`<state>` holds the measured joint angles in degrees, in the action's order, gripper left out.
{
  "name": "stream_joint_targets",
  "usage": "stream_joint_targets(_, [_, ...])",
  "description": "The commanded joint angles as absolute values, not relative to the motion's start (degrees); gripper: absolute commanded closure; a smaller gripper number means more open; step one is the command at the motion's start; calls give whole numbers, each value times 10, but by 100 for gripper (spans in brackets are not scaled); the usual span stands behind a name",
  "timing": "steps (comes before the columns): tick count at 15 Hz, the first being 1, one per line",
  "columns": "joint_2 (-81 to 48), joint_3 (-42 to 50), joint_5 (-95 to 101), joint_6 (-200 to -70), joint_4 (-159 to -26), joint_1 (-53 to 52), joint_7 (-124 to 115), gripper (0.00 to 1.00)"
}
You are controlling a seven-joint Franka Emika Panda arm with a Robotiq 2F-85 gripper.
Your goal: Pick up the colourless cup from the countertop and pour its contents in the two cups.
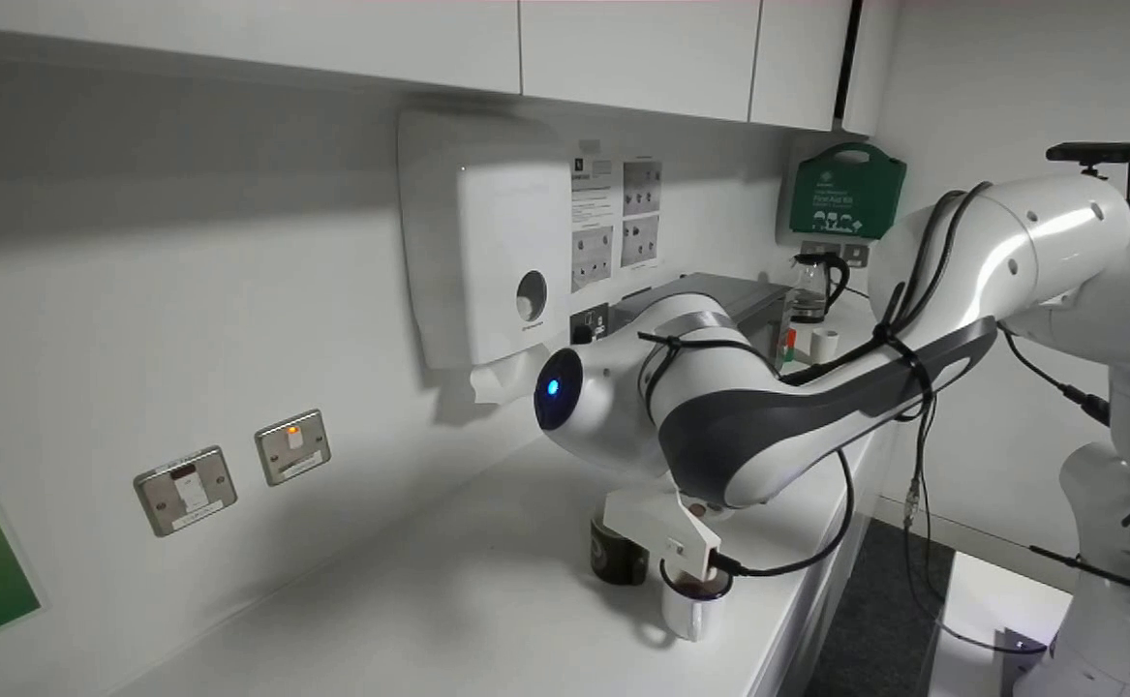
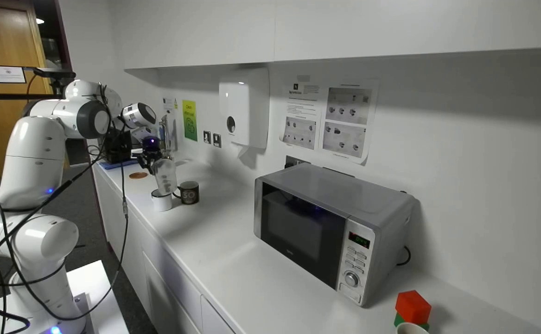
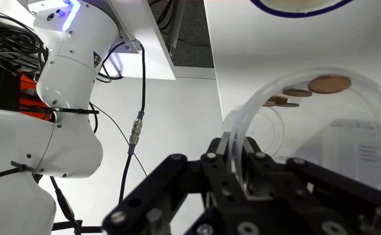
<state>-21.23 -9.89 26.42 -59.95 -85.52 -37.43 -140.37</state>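
My gripper (image 3: pixel 236 143) is shut on the wall of the colourless cup (image 3: pixel 343 130) at its rim in the wrist view. Several copper coins (image 3: pixel 330 84) lie inside, along the wall on the mug side; the cup is tilted. In an exterior view the gripper (image 2: pixel 149 161) holds the cup (image 2: pixel 165 177) over the white mug (image 2: pixel 161 201); whether they touch I cannot tell. The dark mug (image 2: pixel 189 193) stands beside it on the countertop (image 2: pixel 224 222). Both mugs also show in an exterior view, dark (image 1: pixel 616 557) and white (image 1: pixel 692 612), where the arm hides cup and fingers.
A microwave (image 2: pixel 330 227) stands further along the countertop, with red and green blocks (image 2: pixel 413 307) and a pale cup (image 2: pixel 411 328) past it. A paper towel dispenser (image 2: pixel 244 106) hangs on the wall. A round brown disc (image 2: pixel 138 175) lies near the arm. Cabinets (image 1: pixel 637 58) hang above.
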Motion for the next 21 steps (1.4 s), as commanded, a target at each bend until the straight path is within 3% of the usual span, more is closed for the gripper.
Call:
stream_joint_targets(1, [-196, -108, 279, -621, -859, -352, -1392, 98])
stream_joint_targets(21, [-286, -101, 360, -621, -721, -339, -1315, 98])
